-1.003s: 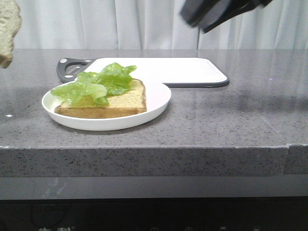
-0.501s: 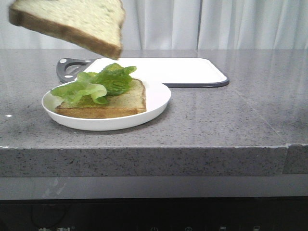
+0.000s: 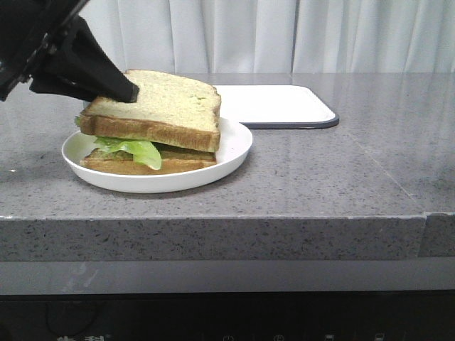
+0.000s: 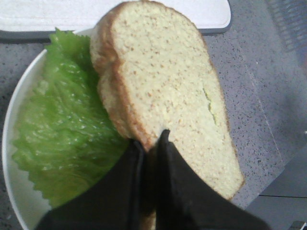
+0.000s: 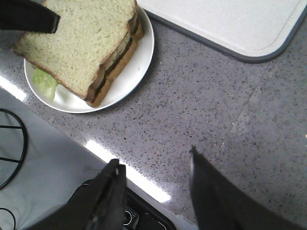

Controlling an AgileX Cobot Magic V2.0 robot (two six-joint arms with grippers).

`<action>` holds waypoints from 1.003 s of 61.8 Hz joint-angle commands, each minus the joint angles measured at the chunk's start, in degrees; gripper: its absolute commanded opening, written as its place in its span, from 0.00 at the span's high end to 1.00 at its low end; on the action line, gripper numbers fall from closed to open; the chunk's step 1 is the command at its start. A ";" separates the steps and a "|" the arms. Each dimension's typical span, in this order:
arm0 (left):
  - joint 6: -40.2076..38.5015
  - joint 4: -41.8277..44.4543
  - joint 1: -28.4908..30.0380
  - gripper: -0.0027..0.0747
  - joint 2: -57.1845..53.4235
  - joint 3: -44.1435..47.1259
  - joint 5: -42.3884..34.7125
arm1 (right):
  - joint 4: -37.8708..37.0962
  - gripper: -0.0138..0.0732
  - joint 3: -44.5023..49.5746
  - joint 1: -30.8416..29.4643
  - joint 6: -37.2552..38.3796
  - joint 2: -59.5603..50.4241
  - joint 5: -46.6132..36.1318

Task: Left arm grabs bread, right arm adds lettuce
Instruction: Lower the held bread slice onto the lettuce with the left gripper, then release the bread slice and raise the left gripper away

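One grey speckled counter [image 3: 320, 170]; white curtain [image 3: 298, 35] behind.

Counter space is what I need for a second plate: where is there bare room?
The grey counter right of the white plate is bare to its front edge. The white cutting board behind is bare too. It is crowded at the plate: the left gripper holds the bread over the lettuce.

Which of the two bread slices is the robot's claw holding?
The top slice, thicker, lying over the lettuce; the left gripper pinches its edge. The bottom slice lies flat on the plate, untouched.
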 commanded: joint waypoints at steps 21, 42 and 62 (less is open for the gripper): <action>0.36 -1.39 -0.48 0.52 -2.35 -1.92 -0.71 | -0.30 0.45 -1.18 -0.39 -0.51 -1.73 -3.03; -17.81 24.66 -0.48 0.49 -12.74 -7.69 2.45 | -8.45 0.45 -1.18 -0.39 3.53 -8.49 0.03; -41.48 54.44 -0.48 0.49 -27.39 -7.91 7.24 | -19.51 0.45 0.40 -0.39 20.16 -16.53 2.65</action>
